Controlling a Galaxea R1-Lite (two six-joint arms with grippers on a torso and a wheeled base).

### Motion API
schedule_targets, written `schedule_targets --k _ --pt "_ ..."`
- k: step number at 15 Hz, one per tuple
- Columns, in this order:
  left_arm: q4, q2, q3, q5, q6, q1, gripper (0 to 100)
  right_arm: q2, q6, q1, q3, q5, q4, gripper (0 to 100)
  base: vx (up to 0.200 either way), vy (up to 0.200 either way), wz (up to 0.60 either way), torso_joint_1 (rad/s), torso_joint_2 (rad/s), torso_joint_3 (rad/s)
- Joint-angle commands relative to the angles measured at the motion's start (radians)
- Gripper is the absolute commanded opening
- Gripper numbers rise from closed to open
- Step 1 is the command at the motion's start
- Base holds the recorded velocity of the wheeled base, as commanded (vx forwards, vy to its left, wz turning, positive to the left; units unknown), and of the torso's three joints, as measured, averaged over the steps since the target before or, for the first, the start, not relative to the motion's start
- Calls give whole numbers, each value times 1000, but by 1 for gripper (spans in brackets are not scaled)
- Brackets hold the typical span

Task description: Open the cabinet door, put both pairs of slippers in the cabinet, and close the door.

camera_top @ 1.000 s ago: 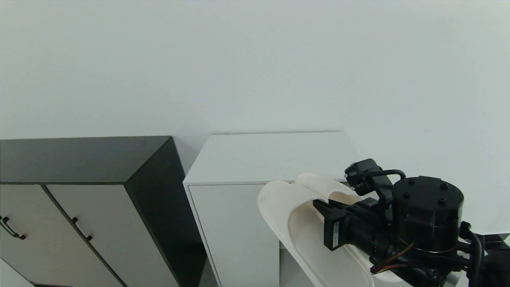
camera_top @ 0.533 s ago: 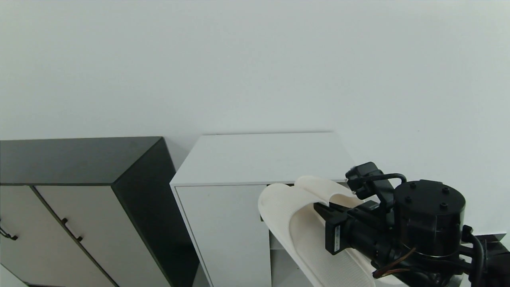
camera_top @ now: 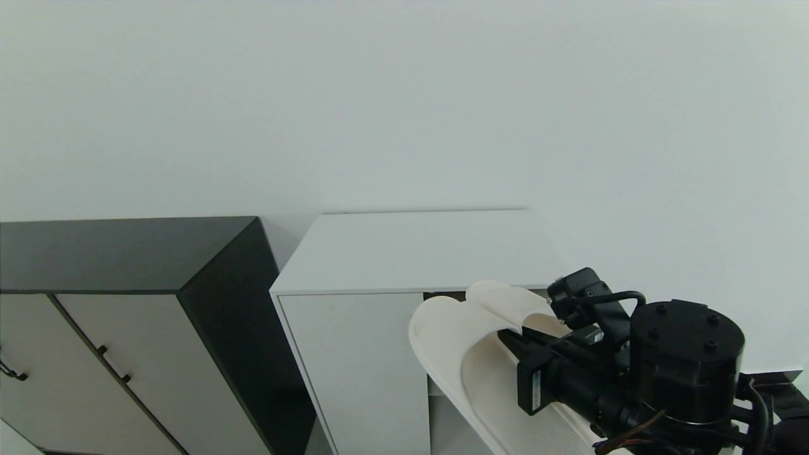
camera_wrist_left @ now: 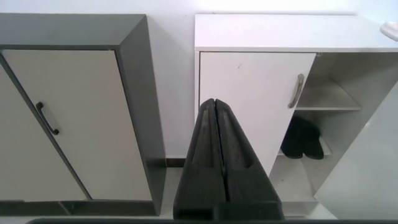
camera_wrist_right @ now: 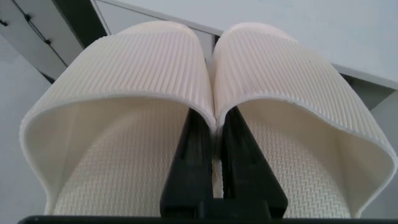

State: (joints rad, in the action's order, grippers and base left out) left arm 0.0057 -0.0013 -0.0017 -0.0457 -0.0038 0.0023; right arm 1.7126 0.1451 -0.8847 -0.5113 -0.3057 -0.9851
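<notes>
My right gripper (camera_top: 513, 335) is shut on a pair of cream ribbed slippers (camera_top: 452, 332), held in the air in front of the white cabinet (camera_top: 411, 249). In the right wrist view its fingers (camera_wrist_right: 193, 155) pinch the two adjoining strap edges of the cream slippers (camera_wrist_right: 143, 68). My left gripper (camera_wrist_left: 215, 104) is shut on nothing, some way back from the white cabinet (camera_wrist_left: 261, 31). The cabinet's right door (camera_wrist_left: 367, 168) stands open; the left door (camera_wrist_left: 249, 93) is closed. A dark pair of slippers (camera_wrist_left: 303, 140) stands on a lower shelf inside.
A dark cabinet (camera_top: 126, 253) with pale doors and black handles stands close to the left of the white one, a narrow gap between them. A plain white wall (camera_top: 404, 95) runs behind both. An upper shelf (camera_wrist_left: 329, 99) inside the white cabinet is bare.
The head view shifted, so both cabinets slid left in the picture. My right gripper has sunk slightly with the cream slippers still in it.
</notes>
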Motion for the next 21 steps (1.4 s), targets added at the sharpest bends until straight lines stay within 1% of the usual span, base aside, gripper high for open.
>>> schedule_targets --k 1,7,21 --pt "0 1 0 0 -1 1 0 6 1 0 0 -1 0 0 0 0 0 0 0 0" --pt "0 1 0 0 -1 1 0 13 -1 0 7 0 -17 0 0 0 0 -182 374 187" --pt "0 1 0 0 -1 1 0 15 -2 0 16 0 -17 0 0 0 0 -262 528 266"
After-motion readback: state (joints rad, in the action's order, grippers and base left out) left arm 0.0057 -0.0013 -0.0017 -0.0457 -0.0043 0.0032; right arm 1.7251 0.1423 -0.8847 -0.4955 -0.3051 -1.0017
